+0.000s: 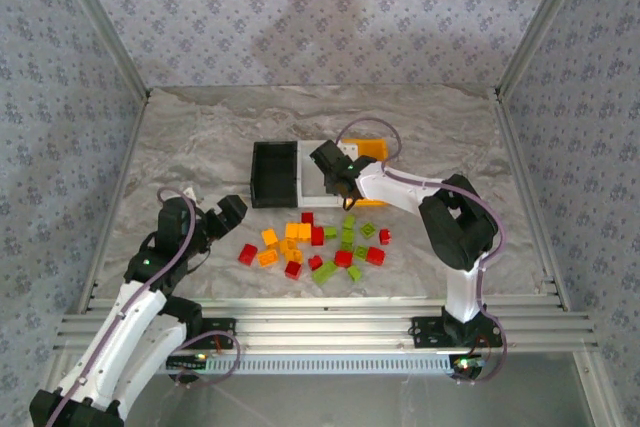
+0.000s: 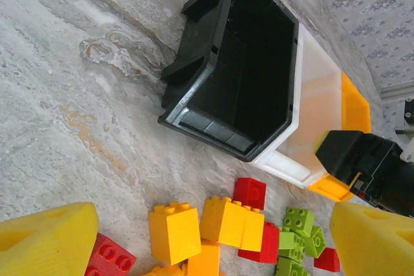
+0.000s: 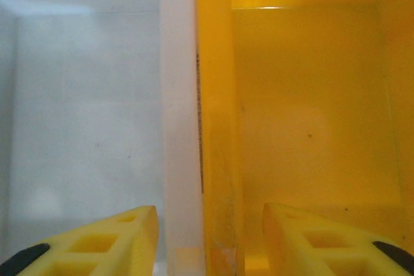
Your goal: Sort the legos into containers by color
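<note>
Reading from the left: left fingers (image 2: 45, 240) spread wide, holding nothing, poised just beside the left edge of the legos (image 1: 315, 242). These, roughly 20 in red, orange-yellow and lime green, lie mixed on the table (image 1: 180, 137) in front of the 3 joined bins, many touching.

Black bin (image 2: 194, 117) shows a bare floor. White bin (image 2: 317, 95) and orange-yellow bin (image 2: 354, 105) show no brick in the parts visible.

Judgement: sorting barely begun, nearly all outstanding.

Right fingers (image 3: 97, 244) stand apart, nothing between them, above the wall dividing white from orange-yellow. That arm overhangs both right-hand bins and would obstruct the left arm there.
</note>
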Controlling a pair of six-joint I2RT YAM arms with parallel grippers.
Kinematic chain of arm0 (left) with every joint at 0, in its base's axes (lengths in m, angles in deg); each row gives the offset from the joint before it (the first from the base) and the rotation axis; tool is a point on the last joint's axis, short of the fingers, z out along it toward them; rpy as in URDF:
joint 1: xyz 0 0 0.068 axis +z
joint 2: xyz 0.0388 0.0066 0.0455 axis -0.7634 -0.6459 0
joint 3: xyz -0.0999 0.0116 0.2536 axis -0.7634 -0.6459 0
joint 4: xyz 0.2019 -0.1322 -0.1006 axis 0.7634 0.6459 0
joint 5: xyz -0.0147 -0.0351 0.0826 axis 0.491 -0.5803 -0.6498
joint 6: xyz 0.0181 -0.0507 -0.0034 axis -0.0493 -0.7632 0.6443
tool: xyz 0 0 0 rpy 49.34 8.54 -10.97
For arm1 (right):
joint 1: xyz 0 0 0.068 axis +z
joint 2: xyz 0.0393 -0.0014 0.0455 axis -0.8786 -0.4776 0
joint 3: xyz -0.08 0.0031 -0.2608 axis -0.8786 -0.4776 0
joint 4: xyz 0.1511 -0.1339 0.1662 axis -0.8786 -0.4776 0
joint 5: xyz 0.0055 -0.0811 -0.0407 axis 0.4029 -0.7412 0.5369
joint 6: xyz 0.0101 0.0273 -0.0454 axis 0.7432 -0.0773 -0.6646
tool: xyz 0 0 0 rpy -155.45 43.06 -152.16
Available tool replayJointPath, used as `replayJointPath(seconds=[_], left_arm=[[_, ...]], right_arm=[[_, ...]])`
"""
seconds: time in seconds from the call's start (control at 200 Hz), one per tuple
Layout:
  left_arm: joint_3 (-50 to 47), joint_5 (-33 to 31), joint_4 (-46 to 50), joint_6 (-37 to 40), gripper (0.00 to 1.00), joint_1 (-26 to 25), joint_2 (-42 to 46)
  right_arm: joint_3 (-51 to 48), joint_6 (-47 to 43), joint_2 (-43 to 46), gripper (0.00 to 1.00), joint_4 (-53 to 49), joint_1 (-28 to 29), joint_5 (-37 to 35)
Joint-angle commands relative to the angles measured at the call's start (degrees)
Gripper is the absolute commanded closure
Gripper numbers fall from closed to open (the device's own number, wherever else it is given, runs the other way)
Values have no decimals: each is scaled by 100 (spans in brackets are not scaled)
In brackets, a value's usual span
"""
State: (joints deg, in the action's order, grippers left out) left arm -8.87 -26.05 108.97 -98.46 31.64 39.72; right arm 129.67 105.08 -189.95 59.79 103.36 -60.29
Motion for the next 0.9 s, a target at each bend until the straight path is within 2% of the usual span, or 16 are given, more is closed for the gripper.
replayJointPath(seconds=[0.0, 0.22, 0.305, 0.33, 0.54, 0.675, 0.895], left_arm=[[141, 51, 53, 165, 7, -30, 67], [337, 74, 565, 167, 7, -32, 109], [301, 102, 688, 114, 6, -33, 186], [270, 112, 717, 84, 1, -33, 217], [-79, 207, 682, -107, 0, -30, 578], [-224, 210, 676, -126, 0, -32, 699], [-322, 224, 703, -137, 0, -33, 686]], right_arm=[[27, -55, 412, 44, 46, 24, -253], [-716, 295, 1563, 37, -95, 240, -428], [-1477, 572, 2095, 36, -253, 284, -437], [-1674, 653, 2260, 36, -301, 285, -412], [-3023, 983, 3369, 36, -713, 204, -237], [-3455, 834, 3514, 39, -436, -80, 374], [-3533, 653, 3142, 43, -178, -230, 525]])
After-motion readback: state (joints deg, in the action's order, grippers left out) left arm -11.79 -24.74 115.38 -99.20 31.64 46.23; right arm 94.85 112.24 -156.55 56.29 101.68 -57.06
